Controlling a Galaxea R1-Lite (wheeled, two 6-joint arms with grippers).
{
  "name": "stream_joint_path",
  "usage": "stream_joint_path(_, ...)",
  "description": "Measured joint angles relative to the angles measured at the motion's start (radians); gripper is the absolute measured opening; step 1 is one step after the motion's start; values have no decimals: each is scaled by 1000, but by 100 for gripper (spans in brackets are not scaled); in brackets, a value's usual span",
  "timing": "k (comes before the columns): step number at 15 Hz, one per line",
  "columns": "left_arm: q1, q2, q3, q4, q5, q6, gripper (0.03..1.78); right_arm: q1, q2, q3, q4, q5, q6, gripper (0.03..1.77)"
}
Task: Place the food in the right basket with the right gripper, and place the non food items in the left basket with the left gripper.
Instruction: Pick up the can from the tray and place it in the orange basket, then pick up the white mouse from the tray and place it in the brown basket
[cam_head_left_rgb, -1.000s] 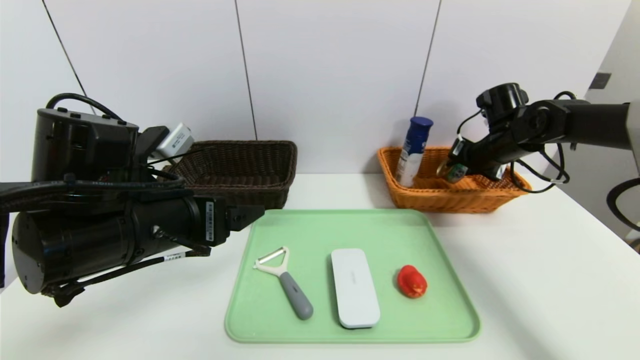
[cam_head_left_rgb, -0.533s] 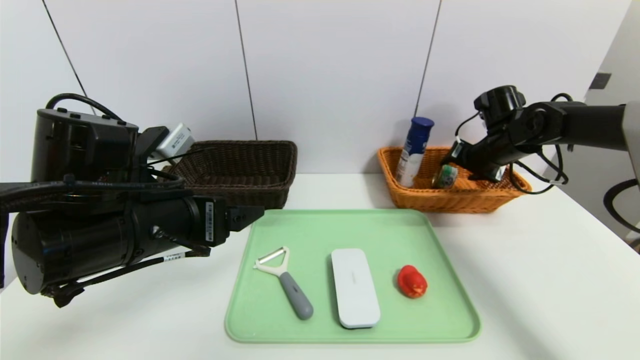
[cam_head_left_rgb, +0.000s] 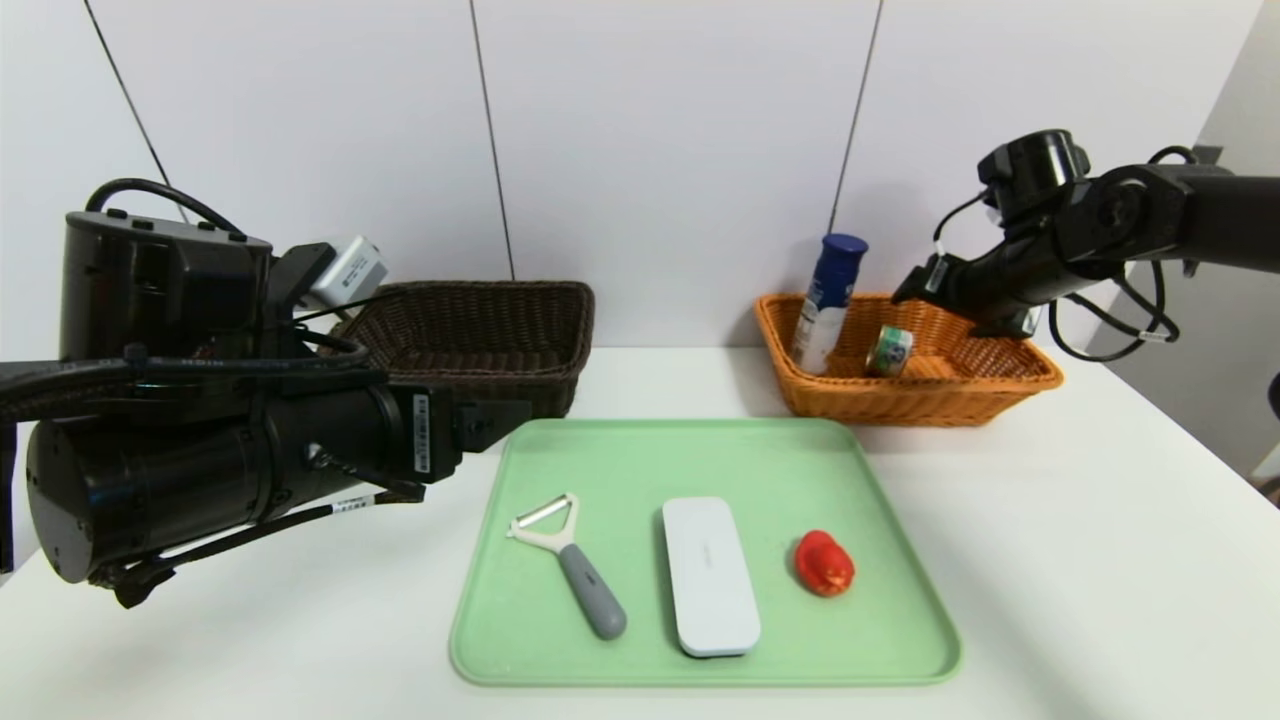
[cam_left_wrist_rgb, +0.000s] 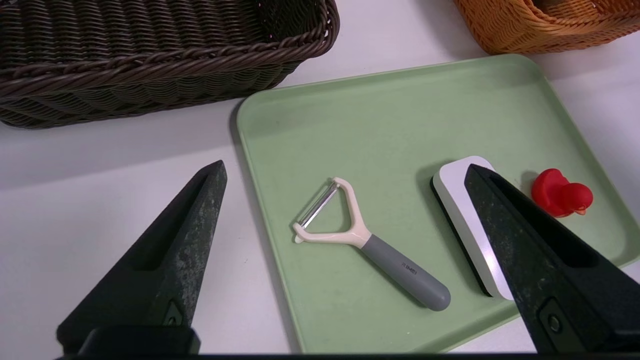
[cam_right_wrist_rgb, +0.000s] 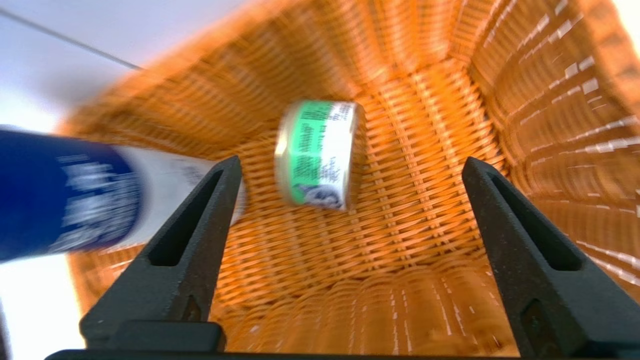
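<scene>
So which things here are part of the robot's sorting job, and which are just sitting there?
Part of the job:
bottle
can
peeler
white case
red toy
orange basket
brown basket

Just there:
green tray
table

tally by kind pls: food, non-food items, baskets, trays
Food: 2, bottle and can, both in the orange basket.
Non-food: 3, peeler, white case, red toy, all on the tray.
Baskets: 2, orange and dark brown.
Trays: 1.
Total: 8.
</scene>
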Motion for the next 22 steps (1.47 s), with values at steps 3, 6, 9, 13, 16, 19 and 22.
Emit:
stream_joint_path(3, 0, 6, -4, 4, -2, -1, 169, 7, -63, 0, 20, 1, -9, 159)
stream_joint_path(6, 0, 8, -19, 10, -3, -7, 169, 7, -132, 4, 45, 15, 2, 163)
stream_joint_path(9, 0, 4, -20, 20, -1, -13, 169, 13, -210, 17, 46, 81, 74, 166)
stream_joint_path(13, -2, -28, -20, 90, 5, -17, 169, 88, -326, 43, 47, 131, 124, 168)
stream_joint_path(16, -1, -62, -10, 114, 18, -28, 169, 193, -424, 101, 45, 133, 168, 169)
stream_joint_path(19, -1, -93, -10, 117, 51, -24, 169, 280, -505, 188, 39, 53, 165, 169)
stream_joint_path(22, -3, -134, -8, 133, 47, -18, 169, 340, -547, 220, 43, -166, 115, 169)
